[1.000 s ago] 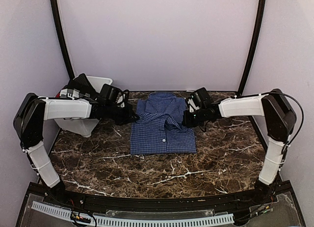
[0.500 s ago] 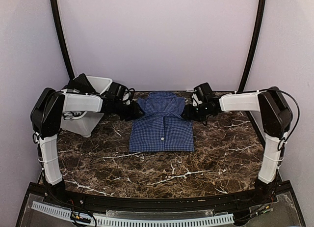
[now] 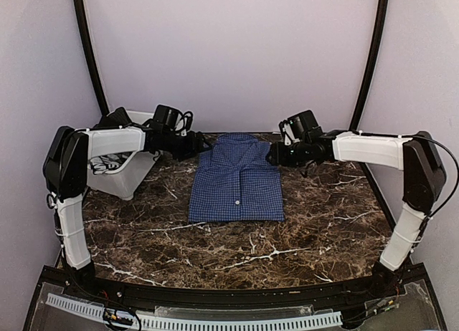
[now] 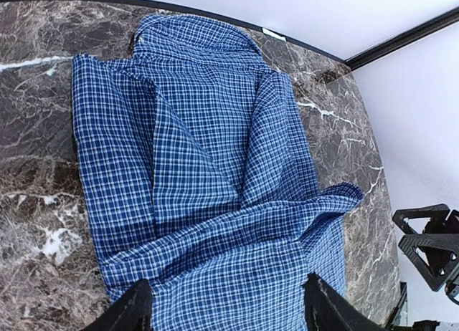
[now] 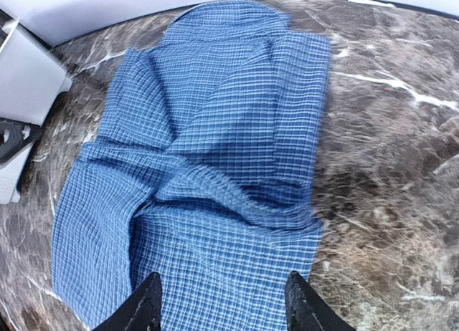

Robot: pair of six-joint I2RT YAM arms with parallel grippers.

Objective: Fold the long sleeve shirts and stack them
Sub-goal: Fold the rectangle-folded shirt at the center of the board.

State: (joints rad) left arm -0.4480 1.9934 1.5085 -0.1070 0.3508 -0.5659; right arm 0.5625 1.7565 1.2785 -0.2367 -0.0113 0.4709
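Note:
One long sleeve shirt [image 3: 237, 184], blue with a fine check, lies folded into a rectangle on the marble table, collar toward the far wall. My left gripper [image 3: 201, 146] hovers at its far left shoulder, my right gripper [image 3: 275, 156] at its far right shoulder. In the left wrist view the shirt [image 4: 208, 166] spreads below the left gripper [image 4: 228, 309], whose jaws stand wide and hold nothing. The right wrist view shows the shirt [image 5: 208, 145] under the right gripper [image 5: 225, 306], also open and holding nothing. Loose folds cross the cloth near both grippers.
A white plastic bin [image 3: 125, 175] stands at the far left of the table, holding some cloth, beside my left arm; it also shows as the bin [image 5: 25, 80]. The back wall is close behind the collar. Bare marble [image 3: 237, 252] lies in front of the shirt.
Both grippers were shut at the shirt's sides; they moved toward the far edge, opened and let the cloth go. The shirt now lies flatter and straighter.

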